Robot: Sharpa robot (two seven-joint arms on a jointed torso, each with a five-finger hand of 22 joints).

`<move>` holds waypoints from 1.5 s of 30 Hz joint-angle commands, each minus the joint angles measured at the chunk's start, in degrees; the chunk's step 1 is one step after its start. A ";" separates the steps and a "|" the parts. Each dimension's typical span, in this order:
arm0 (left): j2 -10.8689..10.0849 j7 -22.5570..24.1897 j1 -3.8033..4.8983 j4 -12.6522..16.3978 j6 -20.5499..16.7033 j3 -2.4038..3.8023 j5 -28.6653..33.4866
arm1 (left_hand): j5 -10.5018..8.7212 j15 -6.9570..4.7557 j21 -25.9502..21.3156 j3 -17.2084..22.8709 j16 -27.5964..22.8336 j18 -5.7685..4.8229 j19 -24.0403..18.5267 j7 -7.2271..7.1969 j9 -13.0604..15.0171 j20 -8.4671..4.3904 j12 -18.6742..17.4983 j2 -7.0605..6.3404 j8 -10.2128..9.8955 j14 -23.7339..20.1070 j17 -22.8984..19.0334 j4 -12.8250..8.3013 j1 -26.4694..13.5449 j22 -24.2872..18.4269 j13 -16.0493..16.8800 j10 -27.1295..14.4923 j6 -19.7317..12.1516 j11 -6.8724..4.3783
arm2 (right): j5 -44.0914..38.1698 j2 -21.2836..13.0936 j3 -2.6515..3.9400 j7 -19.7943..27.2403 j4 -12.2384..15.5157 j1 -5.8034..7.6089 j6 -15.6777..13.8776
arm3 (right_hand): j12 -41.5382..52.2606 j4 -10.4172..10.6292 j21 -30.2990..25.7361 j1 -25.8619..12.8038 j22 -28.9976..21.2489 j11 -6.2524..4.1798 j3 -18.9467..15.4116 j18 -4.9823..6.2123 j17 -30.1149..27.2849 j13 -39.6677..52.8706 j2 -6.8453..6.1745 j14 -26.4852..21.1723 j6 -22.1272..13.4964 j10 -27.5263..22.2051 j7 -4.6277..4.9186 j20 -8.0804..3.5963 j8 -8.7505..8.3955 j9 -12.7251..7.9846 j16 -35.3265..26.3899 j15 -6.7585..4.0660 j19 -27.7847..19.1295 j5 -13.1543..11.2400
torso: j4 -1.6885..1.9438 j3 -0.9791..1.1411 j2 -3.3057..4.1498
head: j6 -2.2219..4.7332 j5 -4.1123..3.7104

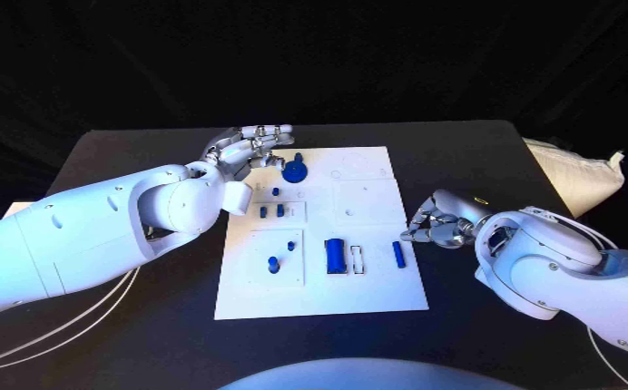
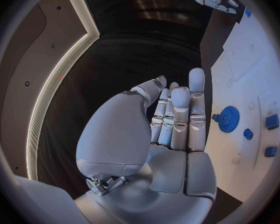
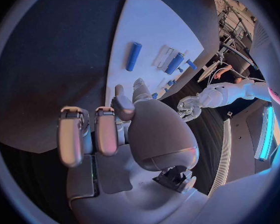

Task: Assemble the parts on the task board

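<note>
Black table (image 1: pixel 131 150) under white task board (image 1: pixel 373 295). Blue gear (image 1: pixel 296 172) just beside left hand (image 1: pixel 249 150), on side toward board middle; fingers straight, together, holding nothing. Right hand (image 1: pixel 438 225) off board's opposite edge, fingers curled, nothing visible inside; blue bar (image 1: pixel 399 254) near it, long axis along that edge.

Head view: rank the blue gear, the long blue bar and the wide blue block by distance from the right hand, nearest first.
1. Long blue bar: on the task board's right side, just beside the right hand.
2. Wide blue block: next slot further left, in the board's near half.
3. Blue gear: at the far left corner, by the left hand.
</note>
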 commanded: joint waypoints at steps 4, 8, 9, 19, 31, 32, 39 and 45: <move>0.18 0.15 -0.06 -0.08 1.15 0.03 -0.22 | 0.23 -0.08 -0.26 -0.39 0.34 1.08 -0.16 0.04 0.09 0.42 0.20 0.07 0.34 -0.48 -0.06 -0.06 -0.29 -0.07 0.08 -0.45 -0.47 -0.07 | -3.17 -0.04 -0.05 0.01 -0.71 -0.78 3.71 | -0.33 1.41 -0.23 -1.91 3.08 0.04 -0.52 -0.15 1.00 0.13 -1.13 3.54 1.14 0.27 -0.13 0.22 0.14 0.07 0.06 0.23 -0.14 -0.87 | -0.01 0.05 -0.10 | -0.07 -0.47; 0.26 0.13 -0.13 -0.17 1.21 0.03 -0.22 | 0.23 -0.08 -0.26 -0.39 0.34 1.08 -0.16 0.04 0.09 0.42 0.20 0.07 0.34 -0.48 -0.06 -0.06 -0.29 -0.07 0.08 -0.45 -0.47 -0.07 | -3.35 0.34 -0.07 0.08 -0.43 -1.37 4.68 | -0.40 3.26 -0.23 -3.67 3.14 -0.15 -1.74 -0.16 1.07 0.29 -2.68 3.54 1.80 0.38 -0.40 0.09 0.26 0.49 0.04 0.07 -0.13 1.55 | 0.13 0.03 -0.09 | -0.07 -0.46; 0.26 0.13 -0.15 -0.18 1.20 0.03 -0.22 | 0.23 -0.08 -0.26 -0.39 0.34 1.08 -0.16 0.04 0.09 0.42 0.20 0.07 0.34 -0.48 -0.06 -0.06 -0.29 -0.07 0.08 -0.45 -0.47 -0.07 | -3.37 0.47 -0.07 0.10 -0.27 -1.53 4.78 | -0.45 3.61 -0.23 -3.98 3.14 -0.17 -2.03 -0.16 1.03 0.30 -2.93 3.53 1.84 0.39 -0.43 0.07 0.25 0.56 0.00 0.06 -0.13 1.82 | 0.12 0.02 -0.06 | -0.04 -0.40; 0.13 0.09 -0.23 -0.30 1.14 0.02 -0.81 | 0.24 -0.07 -0.29 -0.41 0.36 1.08 -0.17 0.04 0.09 0.44 0.35 0.08 0.41 -0.53 -0.13 -0.09 -0.31 -0.08 0.09 -0.58 -0.56 -0.06 | -3.61 1.23 -0.08 0.18 0.72 -2.28 4.36 | -0.45 4.27 -0.26 -4.11 3.13 -0.27 -2.58 -0.15 1.01 0.50 -3.31 3.53 2.08 0.47 -0.57 -0.01 0.28 1.00 -0.07 -0.03 -0.15 1.07 | 0.03 -0.06 -0.02 | -0.17 -0.14; 0.14 -0.05 -0.24 -0.33 1.28 0.02 -0.88 | 0.24 -0.07 -0.29 -0.41 0.36 1.08 -0.17 0.04 0.09 0.44 0.35 0.08 0.41 -0.53 -0.13 -0.09 -0.31 -0.08 0.09 -0.58 -0.56 -0.06 | -7.80 3.03 -0.09 0.23 -0.26 -2.92 6.29 | -1.52 0.66 -0.44 3.43 2.94 -0.35 0.44 -0.10 0.86 0.24 -1.91 3.48 1.62 0.05 -0.47 -0.18 -0.34 1.55 -0.32 -0.14 -0.33 -1.18 | 0.35 -0.04 0.03 | -0.28 -0.26; 0.13 -0.06 -0.24 -0.33 1.29 0.02 -0.88 | 0.24 -0.07 -0.29 -0.41 0.36 1.08 -0.17 0.04 0.09 0.44 0.35 0.08 0.41 -0.53 -0.13 -0.09 -0.31 -0.08 0.09 -0.58 -0.56 -0.06 | -8.31 3.23 -0.09 0.23 -0.39 -2.98 6.42 | -1.67 0.51 -0.44 3.76 2.96 -0.34 0.68 -0.11 0.81 0.16 -1.83 3.46 1.59 0.00 -0.46 -0.17 -0.42 1.55 -0.37 -0.14 -0.32 -1.29 | 0.39 -0.04 0.05 | -0.31 -0.24; 0.11 -0.13 -0.24 -0.32 1.36 0.02 -0.88 | 0.24 -0.07 -0.29 -0.41 0.36 1.08 -0.17 0.04 0.09 0.44 0.35 0.08 0.41 -0.53 -0.13 -0.09 -0.31 -0.08 0.09 -0.58 -0.56 -0.06 | -12.11 4.52 -0.18 0.23 -1.43 -3.28 8.04 | -2.23 -0.45 -0.55 5.79 2.86 -0.35 2.65 -0.08 0.72 -0.03 -1.64 3.42 1.68 -0.17 -0.44 -0.16 -0.85 1.50 -0.53 -0.14 -0.41 -3.43 | 0.54 -0.12 0.04 | -0.38 -0.28; 0.10 -0.21 -0.24 -0.30 1.45 0.02 -0.88 | 0.24 -0.07 -0.29 -0.41 0.36 1.08 -0.17 0.04 0.09 0.44 0.35 0.08 0.41 -0.53 -0.13 -0.09 -0.31 -0.08 0.09 -0.58 -0.56 -0.06 | -16.66 5.48 -0.32 0.29 -1.69 -3.79 10.86 | -2.45 -1.18 -0.54 7.21 2.98 -0.31 5.25 -0.12 0.90 0.02 -2.16 3.45 2.03 -0.14 -0.39 -0.16 -1.31 1.41 -0.51 -0.11 -0.36 -7.60 | 0.60 -0.12 0.07 | -0.39 -0.26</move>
